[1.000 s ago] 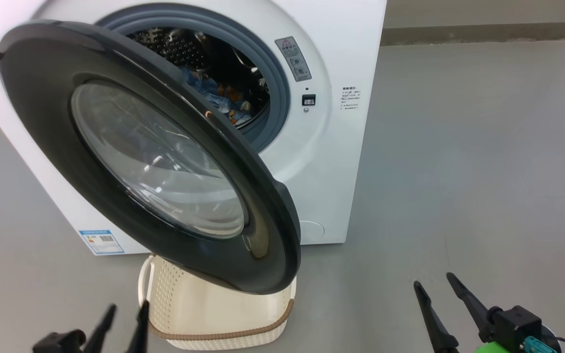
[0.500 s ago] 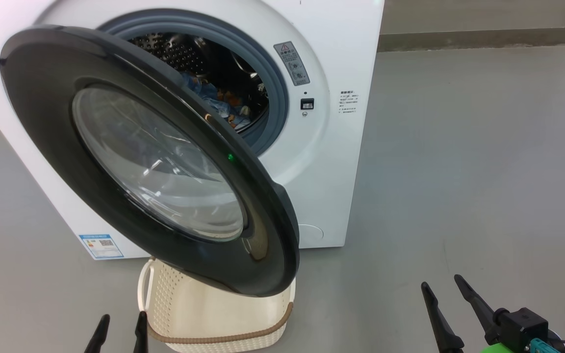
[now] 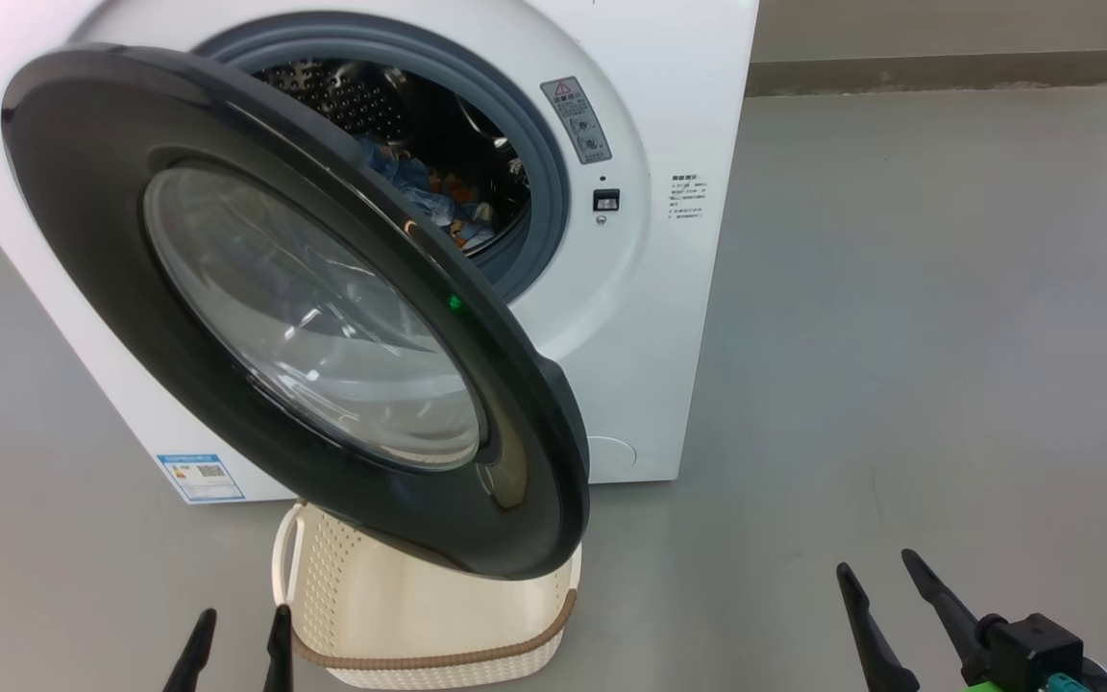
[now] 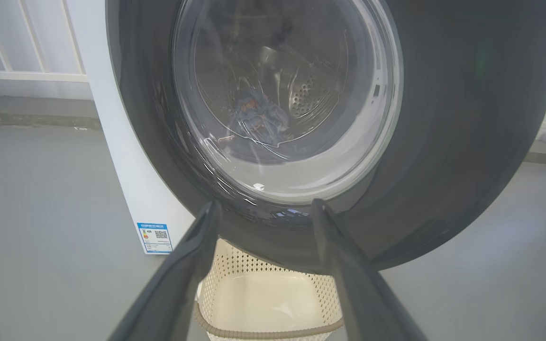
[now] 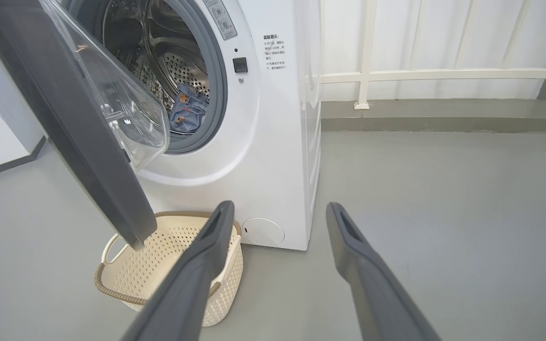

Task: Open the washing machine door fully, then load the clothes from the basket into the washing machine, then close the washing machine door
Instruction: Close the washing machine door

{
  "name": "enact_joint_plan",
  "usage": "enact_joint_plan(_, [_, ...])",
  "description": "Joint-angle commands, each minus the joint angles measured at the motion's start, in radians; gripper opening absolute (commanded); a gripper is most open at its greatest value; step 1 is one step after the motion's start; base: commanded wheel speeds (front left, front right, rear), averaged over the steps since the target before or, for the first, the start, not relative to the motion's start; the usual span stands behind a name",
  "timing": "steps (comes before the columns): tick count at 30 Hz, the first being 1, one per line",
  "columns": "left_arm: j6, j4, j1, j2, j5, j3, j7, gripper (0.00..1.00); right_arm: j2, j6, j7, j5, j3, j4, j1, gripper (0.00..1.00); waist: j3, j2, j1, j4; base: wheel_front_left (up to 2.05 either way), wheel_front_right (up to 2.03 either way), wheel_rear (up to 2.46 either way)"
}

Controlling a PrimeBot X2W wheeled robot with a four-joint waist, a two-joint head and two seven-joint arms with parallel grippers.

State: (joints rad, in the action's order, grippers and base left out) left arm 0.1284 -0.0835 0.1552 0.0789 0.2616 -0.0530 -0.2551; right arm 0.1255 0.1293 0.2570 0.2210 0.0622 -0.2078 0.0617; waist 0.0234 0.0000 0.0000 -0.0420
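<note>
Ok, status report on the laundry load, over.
Left gripper and right gripper open, empty. Clothes in the drum, basket empty. Washing machine door open, not yet closed. Basket sits under door's lower edge.

The large round glossy black door with a bulging clear glass window (image 3: 304,308) hangs half open across the big white front-loading washing machine (image 3: 640,317), leaving its drum mouth (image 3: 457,163) reachable through a wedge-shaped gap at the door's 1 o'clock. The door's lower edge overhangs the small cream perforated plastic basket with a brown rim (image 3: 400,615), covering part of its open top. The left end effector (image 3: 242,615), fingers apart, faces the door at 12 o'clock. The right end effector (image 3: 875,562), fingers apart, has bare grey floor (image 3: 899,336) from 11 to 3 o'clock.
</note>
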Motion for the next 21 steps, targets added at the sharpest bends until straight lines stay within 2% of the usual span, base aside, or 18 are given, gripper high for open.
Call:
enact_joint_plan(1, [0.002,0.029,-0.013,0.005,-0.005,0.032,-0.007,1.00,0.007,0.001,0.005,-0.015,0.017,0.023,-0.015,0.83,-0.001,0.0000,0.0000,0.000,0.00,0.00,0.00])
enact_joint_plan(2, [0.002,0.030,-0.012,0.005,-0.004,0.031,-0.007,1.00,0.006,0.001,0.005,-0.016,0.013,0.024,-0.015,0.34,-0.001,0.0000,0.0000,-0.001,0.00,0.00,0.00])
enact_joint_plan(3, [0.002,0.030,-0.011,0.005,-0.003,0.030,-0.007,1.00,0.006,0.001,0.005,-0.017,0.011,0.024,-0.015,0.00,-0.001,0.0000,0.0000,-0.001,0.00,0.00,0.00])
enact_joint_plan(21, [0.002,0.038,-0.010,0.006,-0.006,0.023,-0.007,1.00,0.001,0.001,0.005,-0.021,-0.002,0.030,-0.034,0.00,-0.008,0.0000,0.0000,-0.015,0.00,0.00,0.00])
